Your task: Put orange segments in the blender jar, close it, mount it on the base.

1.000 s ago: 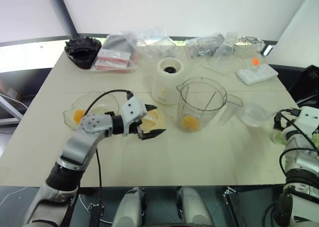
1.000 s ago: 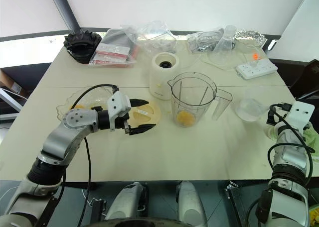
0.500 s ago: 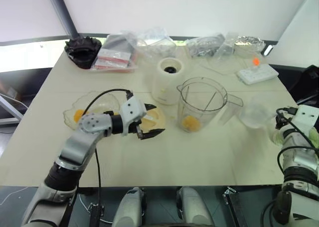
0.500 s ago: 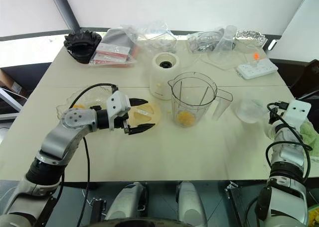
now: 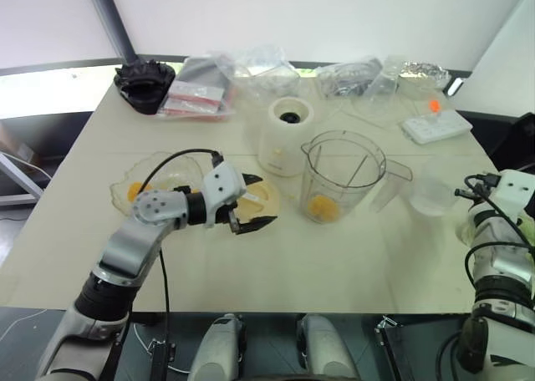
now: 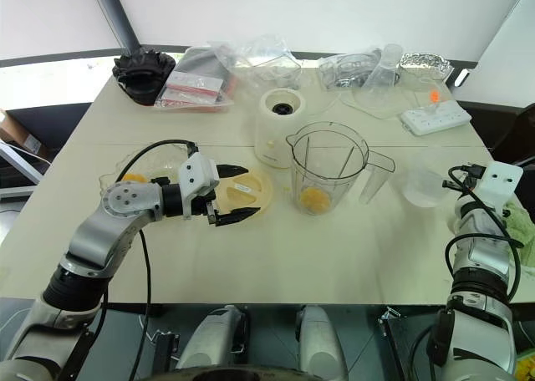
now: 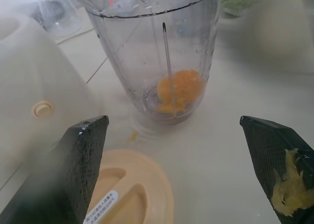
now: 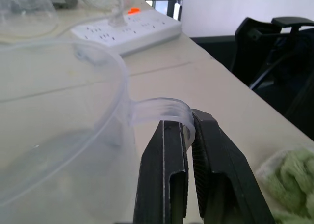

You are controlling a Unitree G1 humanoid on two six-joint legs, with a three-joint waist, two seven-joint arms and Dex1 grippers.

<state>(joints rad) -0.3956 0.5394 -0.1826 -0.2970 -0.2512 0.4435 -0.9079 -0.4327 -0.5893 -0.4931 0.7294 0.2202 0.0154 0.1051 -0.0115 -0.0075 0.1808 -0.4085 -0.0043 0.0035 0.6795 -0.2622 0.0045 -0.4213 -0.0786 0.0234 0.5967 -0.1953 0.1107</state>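
The clear blender jar (image 5: 343,176) stands upright mid-table without a lid, with orange segments (image 5: 320,207) at its bottom, also seen through its wall (image 7: 179,89). The cream-white base (image 5: 284,134) stands just behind it to the left. My left gripper (image 5: 261,202) is open and hovers over a flat cream lid (image 7: 132,194), pointing at the jar; orange pulp sticks to one finger (image 7: 289,184). Another orange segment (image 5: 134,190) lies in a shallow glass bowl (image 5: 159,174) at the left. My right gripper (image 8: 186,123) is shut on the tab of a clear round plastic dish (image 8: 54,116).
A white power strip (image 5: 436,126) lies at the back right. Plastic bags (image 5: 267,70), red-and-white packets (image 5: 196,101) and a black object (image 5: 142,82) line the far edge. A green cloth (image 8: 289,184) lies by the table's right edge, beside the dish.
My right gripper has closed onto the tab of the clear plastic dish. The left arm has kept still; the whole picture has shifted slightly.
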